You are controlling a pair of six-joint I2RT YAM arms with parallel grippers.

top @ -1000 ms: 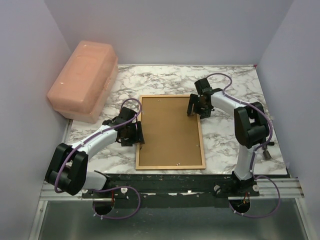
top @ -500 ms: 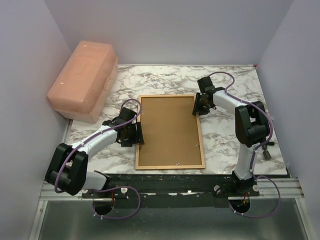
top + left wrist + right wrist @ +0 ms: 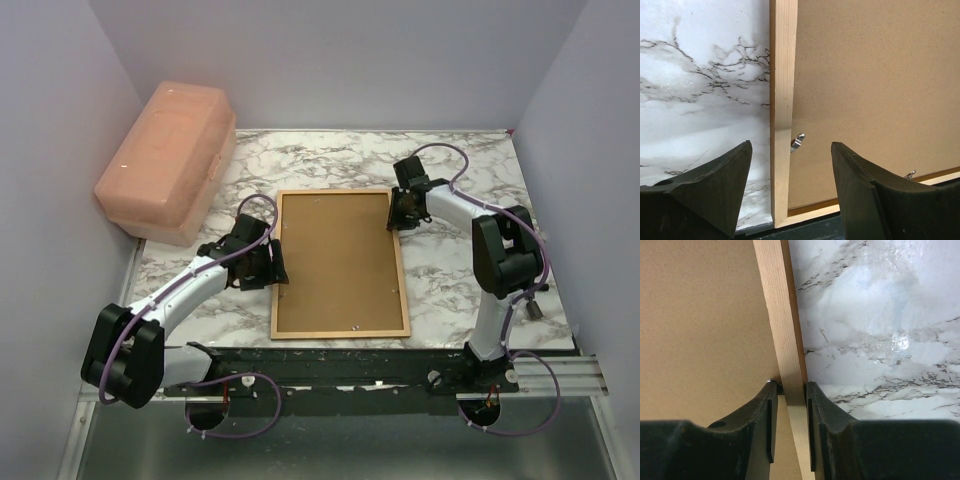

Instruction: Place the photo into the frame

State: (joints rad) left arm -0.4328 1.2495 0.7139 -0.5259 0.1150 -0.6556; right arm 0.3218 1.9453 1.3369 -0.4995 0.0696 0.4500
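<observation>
The frame [image 3: 403, 270] lies face down in the middle of the marble table, its brown backing board [image 3: 340, 262] facing up. The photo is not in view. My right gripper [image 3: 398, 212] is at the frame's far right side. In the right wrist view it [image 3: 791, 385] is shut on the pale wooden rail [image 3: 777, 305], one finger on the board side and one on the table side. My left gripper [image 3: 272, 262] stands open over the left rail [image 3: 782, 75], a finger [image 3: 720, 185] on either side without touching. A small metal clip [image 3: 797, 142] shows just inside that rail.
A pink plastic box [image 3: 165, 160] stands at the back left, close to the left wall. Bare marble [image 3: 330, 160] stretches behind the frame and to its right [image 3: 880, 315]. The table's front edge [image 3: 810, 230] runs close to the frame's near rail.
My right gripper closed on the right rail. My left arm rose a little over the left rail, jaws still open.
</observation>
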